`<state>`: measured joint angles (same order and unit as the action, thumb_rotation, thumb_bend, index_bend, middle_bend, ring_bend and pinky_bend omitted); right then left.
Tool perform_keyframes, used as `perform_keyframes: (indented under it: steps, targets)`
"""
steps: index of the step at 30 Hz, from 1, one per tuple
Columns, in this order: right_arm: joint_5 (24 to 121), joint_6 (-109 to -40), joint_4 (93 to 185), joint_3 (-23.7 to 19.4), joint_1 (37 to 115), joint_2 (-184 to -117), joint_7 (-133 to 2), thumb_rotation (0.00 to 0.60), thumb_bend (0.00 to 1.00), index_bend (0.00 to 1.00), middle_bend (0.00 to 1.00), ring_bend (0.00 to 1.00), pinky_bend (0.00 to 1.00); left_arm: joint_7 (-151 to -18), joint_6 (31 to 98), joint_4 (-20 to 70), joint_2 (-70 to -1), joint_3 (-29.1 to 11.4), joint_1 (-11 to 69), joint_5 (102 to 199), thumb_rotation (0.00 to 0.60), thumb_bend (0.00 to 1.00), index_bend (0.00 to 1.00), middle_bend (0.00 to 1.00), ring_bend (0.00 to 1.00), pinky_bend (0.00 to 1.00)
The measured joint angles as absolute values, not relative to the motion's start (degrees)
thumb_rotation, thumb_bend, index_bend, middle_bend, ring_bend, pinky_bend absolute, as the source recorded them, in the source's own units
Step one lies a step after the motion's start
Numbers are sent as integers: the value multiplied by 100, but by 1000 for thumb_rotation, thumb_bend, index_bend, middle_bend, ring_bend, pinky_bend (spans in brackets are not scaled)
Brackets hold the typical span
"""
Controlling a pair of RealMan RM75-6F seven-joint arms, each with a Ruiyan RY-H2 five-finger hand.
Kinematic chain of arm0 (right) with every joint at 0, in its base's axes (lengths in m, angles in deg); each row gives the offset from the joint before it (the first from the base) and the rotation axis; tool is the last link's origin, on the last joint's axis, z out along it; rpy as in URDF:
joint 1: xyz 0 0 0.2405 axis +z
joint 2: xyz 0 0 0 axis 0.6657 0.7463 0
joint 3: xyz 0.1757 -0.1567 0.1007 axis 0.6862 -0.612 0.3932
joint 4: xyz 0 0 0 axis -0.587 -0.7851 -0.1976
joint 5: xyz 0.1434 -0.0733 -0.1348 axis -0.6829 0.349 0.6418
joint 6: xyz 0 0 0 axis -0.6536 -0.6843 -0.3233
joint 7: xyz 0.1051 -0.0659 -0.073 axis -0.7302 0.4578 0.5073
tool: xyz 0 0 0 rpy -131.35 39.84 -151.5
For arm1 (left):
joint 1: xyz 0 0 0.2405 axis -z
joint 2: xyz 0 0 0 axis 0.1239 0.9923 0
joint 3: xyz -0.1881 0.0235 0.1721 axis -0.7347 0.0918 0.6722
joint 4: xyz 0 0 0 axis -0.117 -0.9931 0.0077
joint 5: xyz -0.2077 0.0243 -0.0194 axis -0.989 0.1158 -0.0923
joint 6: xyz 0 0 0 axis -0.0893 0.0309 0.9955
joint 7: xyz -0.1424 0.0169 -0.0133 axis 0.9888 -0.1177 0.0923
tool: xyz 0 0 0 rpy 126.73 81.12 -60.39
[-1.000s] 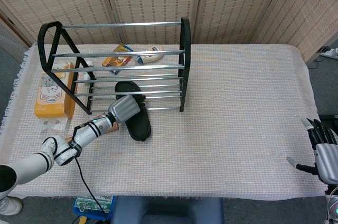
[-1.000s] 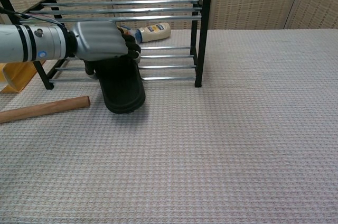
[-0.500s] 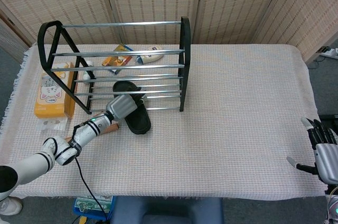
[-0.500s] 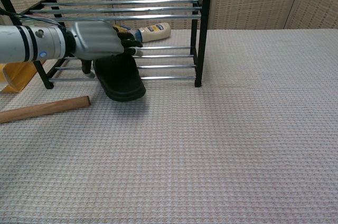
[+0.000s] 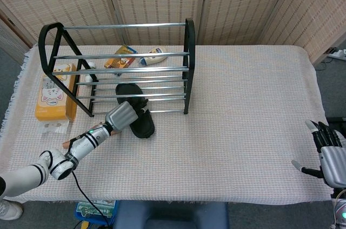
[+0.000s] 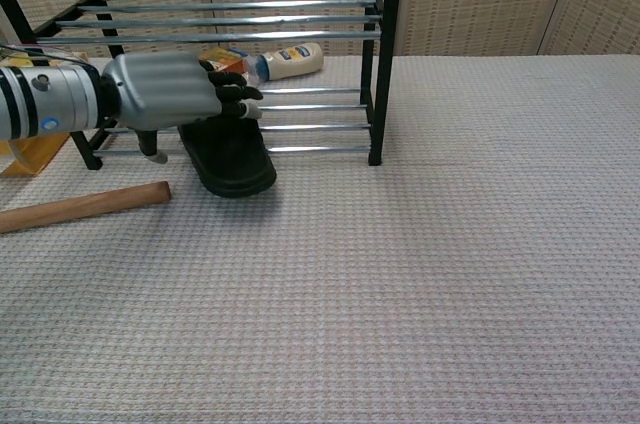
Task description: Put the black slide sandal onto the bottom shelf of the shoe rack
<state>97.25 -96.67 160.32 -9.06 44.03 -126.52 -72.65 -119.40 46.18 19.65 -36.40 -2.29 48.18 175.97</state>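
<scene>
The black slide sandal (image 5: 142,125) (image 6: 236,160) lies at the front of the black shoe rack (image 5: 188,67) (image 6: 385,54). Its far end reaches in among the bottom rails, while its heel sticks out onto the tablecloth. My left hand (image 5: 120,115) (image 6: 165,94) hovers at the sandal's left side. The fingers are stretched flat over the strap and the thumb hangs down, clear of the shoe. It grips nothing. My right hand (image 5: 328,154) hangs past the table's right front corner with fingers spread, seen only in the head view.
A wooden stick (image 6: 85,207) lies on the cloth left of the sandal. A yellow box (image 5: 54,95) sits by the rack's left end. A small bottle (image 6: 287,60) and an orange packet (image 5: 124,56) lie behind the rack. A folding screen backs the table.
The sandal slid further in toward the rack's bottom rails. My left hand then let go of it, straightened its fingers and drew back a little to the left. The right hand stayed still.
</scene>
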Motion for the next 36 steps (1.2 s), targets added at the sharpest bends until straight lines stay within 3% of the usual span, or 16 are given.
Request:
perform_keyframes:
  steps: [19,36]
  targets:
    - [9774,-9696,16022,-935,4390,-12666,-7269,600,101,0,71,18,45,-12684,5520,3924,-3151,259,4272,18454,600,133,99,2,6,279]
    - [9741,-9731,15950,-942,4345,-12685,-7350,600,101,0,70,21,44,-12970,4875,3462,-3809,213,4344,18303,600,133,123,41,6,275]
